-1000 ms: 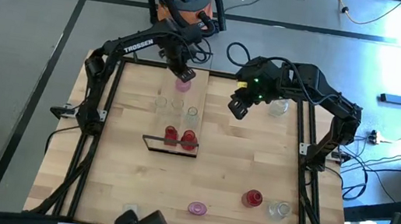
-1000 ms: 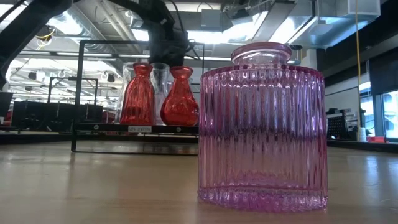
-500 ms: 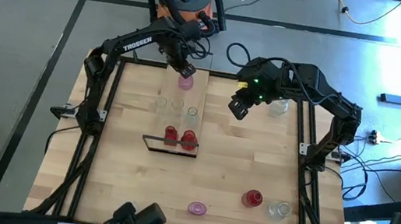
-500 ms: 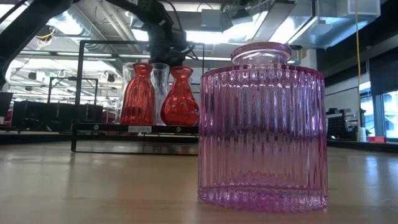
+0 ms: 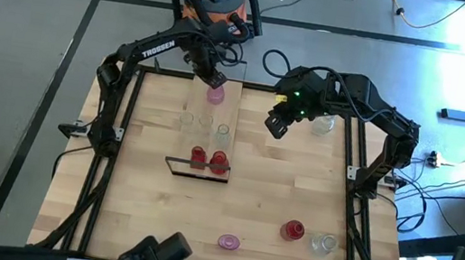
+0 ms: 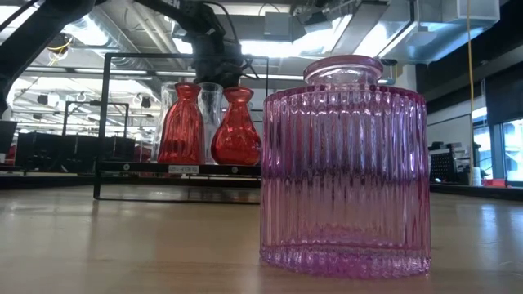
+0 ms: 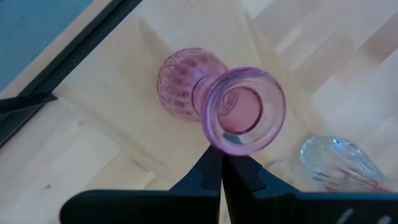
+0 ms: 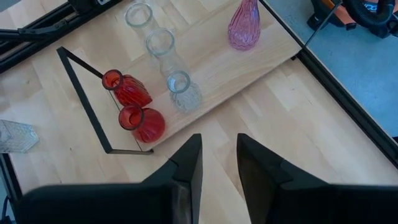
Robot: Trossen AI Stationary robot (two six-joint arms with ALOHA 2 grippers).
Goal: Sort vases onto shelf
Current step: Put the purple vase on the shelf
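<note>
While the left gripper [image 5: 213,79] has its fingers pressed together on the rim of the pink vase [image 5: 215,96], holding it at the far end of the shelf [image 5: 233,110], you risk swinging the top-heavy glass toward the clear vases [image 5: 204,125]. Your right gripper [image 5: 276,125] hovers slightly parted, empty, beside the shelf.
</note>
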